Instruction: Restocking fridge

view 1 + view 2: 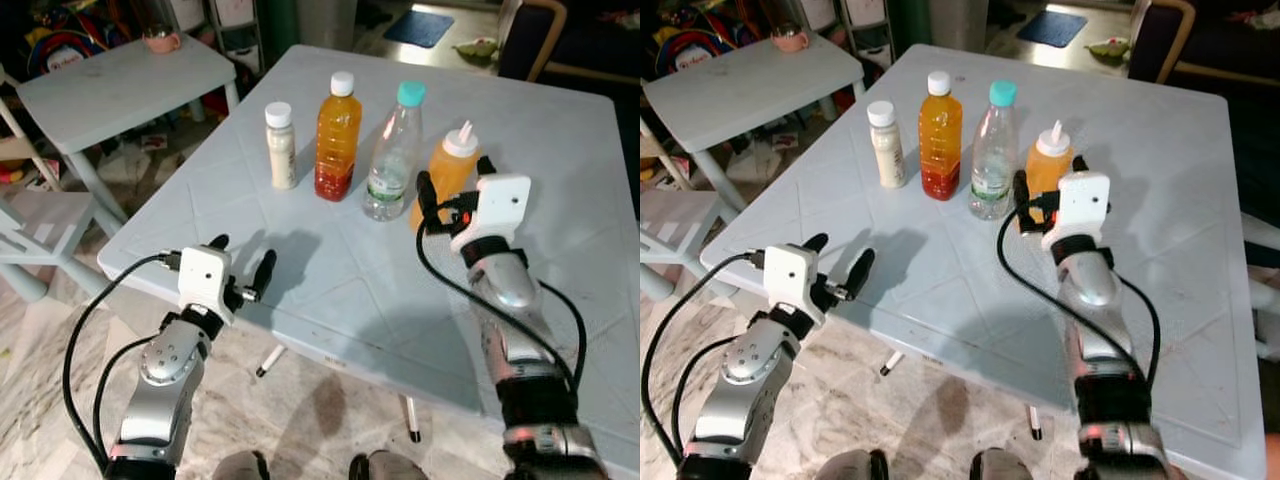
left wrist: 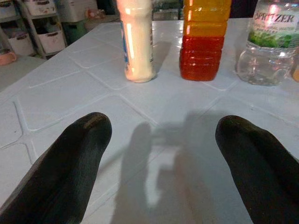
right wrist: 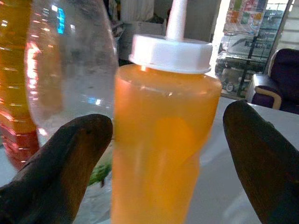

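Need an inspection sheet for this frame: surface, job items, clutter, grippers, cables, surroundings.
Surface: pale blue table, bare in front.
Job's things: cream bottle, orange-red juice bottle, clear water bottle, orange squeeze bottle, upright in a row.
Clutter: nothing seen.
Grippers: right gripper open around the squeeze bottle; left gripper open over the table edge.
Cables: black cables loop off both wrists.
Surroundings: small side table with pink cup; chair.
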Robot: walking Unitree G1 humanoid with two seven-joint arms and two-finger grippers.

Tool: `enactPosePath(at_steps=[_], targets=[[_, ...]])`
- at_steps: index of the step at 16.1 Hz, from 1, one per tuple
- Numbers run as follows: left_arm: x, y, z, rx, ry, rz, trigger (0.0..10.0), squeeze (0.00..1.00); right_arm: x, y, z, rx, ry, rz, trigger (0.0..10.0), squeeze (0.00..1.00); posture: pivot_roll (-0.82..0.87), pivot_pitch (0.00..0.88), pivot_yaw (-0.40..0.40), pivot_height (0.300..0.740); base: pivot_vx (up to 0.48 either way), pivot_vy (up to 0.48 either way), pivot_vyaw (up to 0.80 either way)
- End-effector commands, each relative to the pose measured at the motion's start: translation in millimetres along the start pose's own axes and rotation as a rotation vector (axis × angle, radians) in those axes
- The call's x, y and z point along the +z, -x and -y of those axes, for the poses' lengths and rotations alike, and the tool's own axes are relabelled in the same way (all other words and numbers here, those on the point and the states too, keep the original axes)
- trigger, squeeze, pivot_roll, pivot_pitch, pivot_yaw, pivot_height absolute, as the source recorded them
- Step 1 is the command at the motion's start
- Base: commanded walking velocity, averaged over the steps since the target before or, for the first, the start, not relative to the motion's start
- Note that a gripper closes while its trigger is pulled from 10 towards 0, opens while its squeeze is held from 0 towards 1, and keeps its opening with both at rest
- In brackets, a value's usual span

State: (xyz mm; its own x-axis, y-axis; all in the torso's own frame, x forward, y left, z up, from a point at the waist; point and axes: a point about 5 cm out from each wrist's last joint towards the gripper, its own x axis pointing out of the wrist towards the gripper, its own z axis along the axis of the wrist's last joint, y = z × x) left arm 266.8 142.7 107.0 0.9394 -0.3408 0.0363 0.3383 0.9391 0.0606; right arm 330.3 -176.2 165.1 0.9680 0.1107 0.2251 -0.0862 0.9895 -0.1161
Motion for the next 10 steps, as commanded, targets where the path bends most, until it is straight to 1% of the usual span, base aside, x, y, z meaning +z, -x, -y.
enactPosePath(at_steps=[1,3,8,10], targets=[[2.2,0.8,0.6,-0.005,-0.008,0.002,10.0,0.00,1.1,-3.6,1.8,-0.005,0.005,0.009,10.0,0.00,0.02,0.121,0.031,0.740,0.000,0.000,0.00],[2.1,1.1,1.0,-0.008,-0.010,0.000,10.0,0.00,1.7,-8.4,2.6,0.001,0.008,0.012,10.0,0.00,0.03,0.125,0.033,0.740,0.000,0.000,0.00],[4.2,2.9,0.1,-0.009,-0.018,-0.005,10.0,0.00,7.6,-29.0,3.7,0.028,0.019,0.028,10.0,0.00,0.05,0.139,0.036,0.740,0.000,0.000,0.00],[4.7,4.4,0.1,-0.008,-0.020,-0.007,10.0,0.00,8.1,-33.0,2.2,0.043,0.017,0.033,10.0,0.00,0.06,0.143,0.038,0.740,0.000,0.000,0.00]])
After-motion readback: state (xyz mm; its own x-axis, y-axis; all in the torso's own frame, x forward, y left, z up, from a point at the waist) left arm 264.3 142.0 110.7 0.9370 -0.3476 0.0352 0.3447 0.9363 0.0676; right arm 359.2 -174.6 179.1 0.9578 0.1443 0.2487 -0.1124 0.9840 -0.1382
